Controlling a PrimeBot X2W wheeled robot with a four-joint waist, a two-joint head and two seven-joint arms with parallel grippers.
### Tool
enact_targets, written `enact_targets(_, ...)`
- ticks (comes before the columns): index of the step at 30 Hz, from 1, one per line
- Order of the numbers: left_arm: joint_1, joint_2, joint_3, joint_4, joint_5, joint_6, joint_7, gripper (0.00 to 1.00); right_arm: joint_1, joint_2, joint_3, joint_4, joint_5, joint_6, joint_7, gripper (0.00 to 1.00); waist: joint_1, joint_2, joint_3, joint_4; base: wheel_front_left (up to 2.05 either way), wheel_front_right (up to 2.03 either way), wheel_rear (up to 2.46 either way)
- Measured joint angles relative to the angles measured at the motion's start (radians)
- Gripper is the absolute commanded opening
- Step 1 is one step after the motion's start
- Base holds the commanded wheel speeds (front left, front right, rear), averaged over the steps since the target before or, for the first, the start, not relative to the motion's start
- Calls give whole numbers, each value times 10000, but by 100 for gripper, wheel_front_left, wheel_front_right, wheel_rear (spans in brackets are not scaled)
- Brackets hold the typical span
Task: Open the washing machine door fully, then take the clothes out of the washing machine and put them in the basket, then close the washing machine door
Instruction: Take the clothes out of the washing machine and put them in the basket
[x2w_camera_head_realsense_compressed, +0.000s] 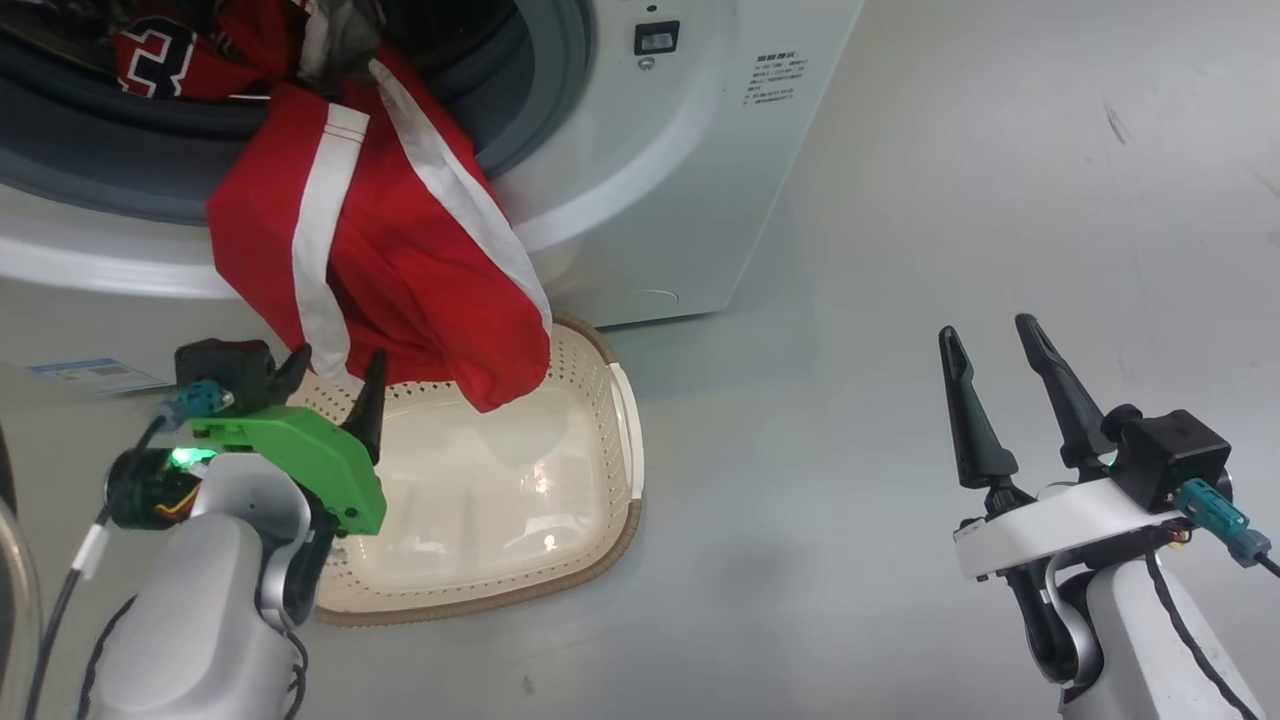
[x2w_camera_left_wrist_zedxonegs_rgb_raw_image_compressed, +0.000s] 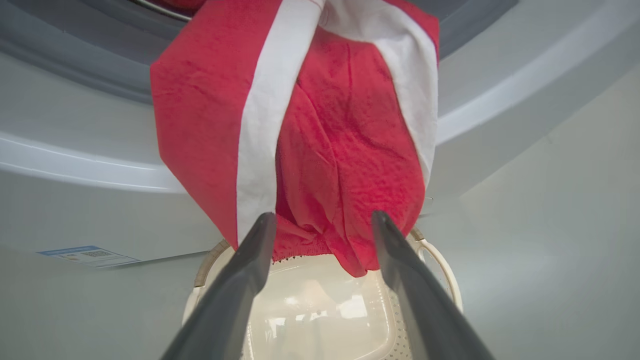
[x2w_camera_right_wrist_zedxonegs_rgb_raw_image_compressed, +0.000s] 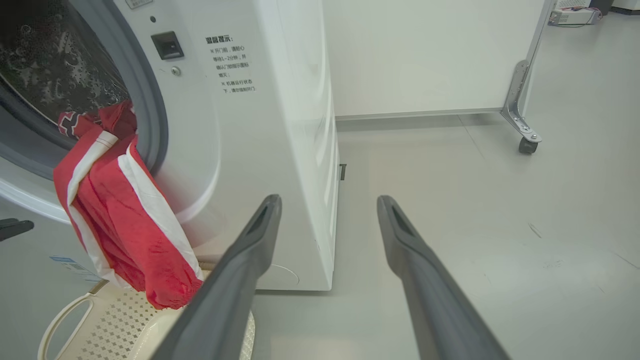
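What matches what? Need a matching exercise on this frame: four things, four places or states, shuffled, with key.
Things
1. red garment
2. basket
3. left gripper
4. right gripper

Places or states
A. open, over bare floor
B. on the floor, under the hanging cloth
C. hanging out of the washing machine
D. open, over the basket, beside the cloth's hem

Pairs: 1-C, 2-B, 3-D, 4-A

Pale grey-green glossy floor (x2w_camera_right_wrist_zedxonegs_rgb_raw_image_compressed: 475, 200) with soft, diffuse reflections and a few dark scuff marks (x2w_camera_head_realsense_compressed: 1115, 122). At the rear stands a plain white partition panel (x2w_camera_right_wrist_zedxonegs_rgb_raw_image_compressed: 425, 55), carried at its right edge on an angled metal bracket (x2w_camera_right_wrist_zedxonegs_rgb_raw_image_compressed: 515, 95) with a small black caster (x2w_camera_right_wrist_zedxonegs_rgb_raw_image_compressed: 526, 145). Lighting is even and casts only faint shadows.
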Motion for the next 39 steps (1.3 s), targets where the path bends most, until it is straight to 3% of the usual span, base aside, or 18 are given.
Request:
enact_targets(17, -2221, 610, 798, 1755, -349, -52, 859, 100, -478, 117, 123, 245, 79, 94, -150, 100, 0, 0, 990, -985, 0, 0, 0)
enact_targets(28, -2842, 516, 853, 2466, -675, -301, 819, 100, -549, 130, 113, 474, 117, 128, -201, 100, 0, 0, 1114, -1094, 0, 0, 0)
enact_targets(29, -2888, 479, 857, 2508, -681, -313, 759, 84, -580, 134, 113, 491, 134, 134, -224, 100, 0, 0, 1120, -1097, 0, 0, 0)
enact_targets(30, -2931, 447, 855, 2550, -681, -318, 752, 84, -616, 140, 113, 502, 140, 136, -226, 100, 0, 0, 1126, -1101, 0, 0, 0)
enact_targets(31, -2969, 426, 848, 2602, -681, -347, 750, 56, -640, 142, 113, 506, 155, 136, -240, 100, 0, 0, 1133, -1104, 0, 0, 0)
enact_targets(32, -2998, 414, 844, 2663, -681, -393, 740, 37, -650, 146, 113, 514, 171, 136, -267, 100, 0, 0, 1139, -1107, 0, 0, 0)
enact_targets(33, -3033, 412, 834, 2740, -681, -393, 740, 0, -655, 148, 113, 531, 180, 138, -267, 100, 0, 0, 1145, -1111, 0, 0, 0)
enact_targets(39, -3112, 428, 790, 3062, -658, -403, 512, 0, -695, 165, 100, 616, 219, 171, -280, 100, 0, 0, 1175, -1110, 0, 0, 0)
